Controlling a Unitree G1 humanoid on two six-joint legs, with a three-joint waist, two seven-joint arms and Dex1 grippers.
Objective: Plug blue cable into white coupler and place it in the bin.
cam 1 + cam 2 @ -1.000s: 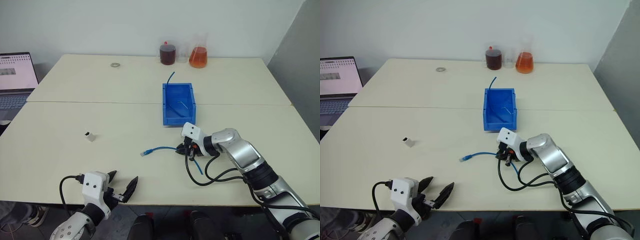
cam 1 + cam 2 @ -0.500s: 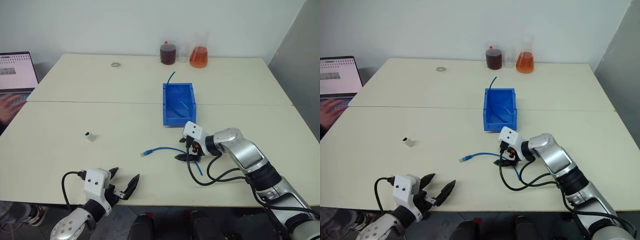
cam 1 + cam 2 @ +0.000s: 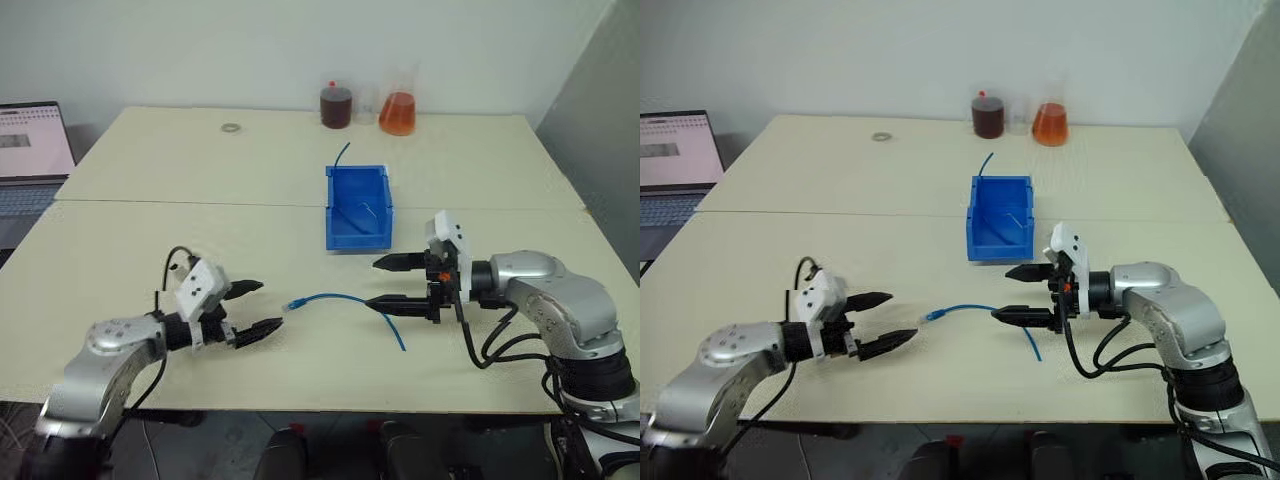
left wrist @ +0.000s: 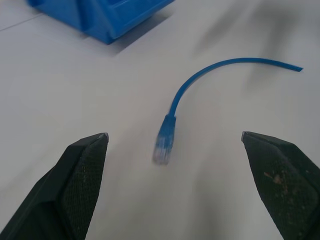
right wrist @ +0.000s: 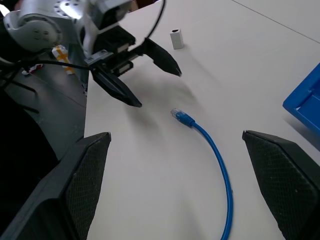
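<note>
My left claw (image 3: 248,308) and right claw (image 3: 389,282) both hang spread wide and empty above the pale, smooth desk (image 3: 140,230), facing each other with the blue cable (image 3: 345,304) lying loose between them, a thin glossy arc whose small clear plug points at the left claw. My right wrist view adds the white coupler (image 5: 176,38), a tiny boxy block standing beyond the left claw and well apart from the cable. Past the cable sits the bin (image 3: 357,207), rectangular bright-blue plastic, with two flasks (image 3: 366,106) of dark and orange liquid farther back.
</note>
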